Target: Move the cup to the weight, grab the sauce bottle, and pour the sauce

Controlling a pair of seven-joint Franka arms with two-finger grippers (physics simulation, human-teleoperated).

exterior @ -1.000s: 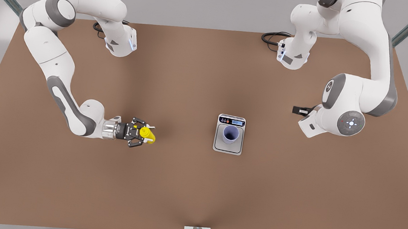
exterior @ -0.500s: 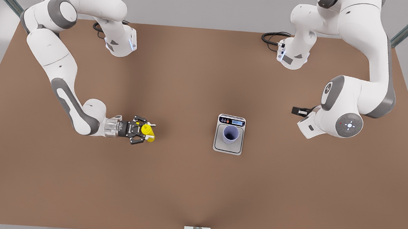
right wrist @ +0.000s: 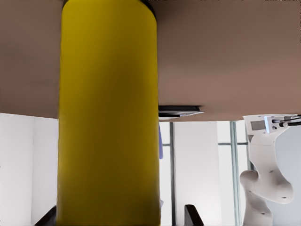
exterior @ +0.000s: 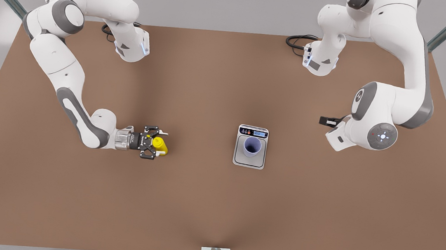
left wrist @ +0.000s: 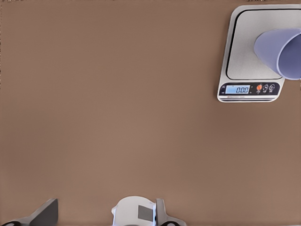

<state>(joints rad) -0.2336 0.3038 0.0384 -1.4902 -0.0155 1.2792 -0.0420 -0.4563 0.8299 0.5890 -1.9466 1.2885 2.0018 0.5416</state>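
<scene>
Sauce bottle: our right gripper (exterior: 153, 147) sits left of centre in the front view, its fingers open around the yellow sauce bottle (exterior: 159, 145). We judge a side hold on the body leaves the nozzle free for tipping.

Bottle close up: in the right wrist view the sauce bottle (right wrist: 109, 113) stands between our fingers (right wrist: 194, 215), the table behind it.

Cup: the cup (exterior: 252, 146) stands upright on the weight (exterior: 249, 161), right of centre in the front view, well apart from the bottle. We take the first step as done, and the cup placed so the sauce can be weighed.

Weight from above: the left wrist view has the weight (left wrist: 245, 89) and cup (left wrist: 279, 52) at upper right.

Left gripper: it waits at the right of the front view; we cannot tell how its fingers stand.

Next: grip the bottle and carry it over the cup before pouring.
</scene>
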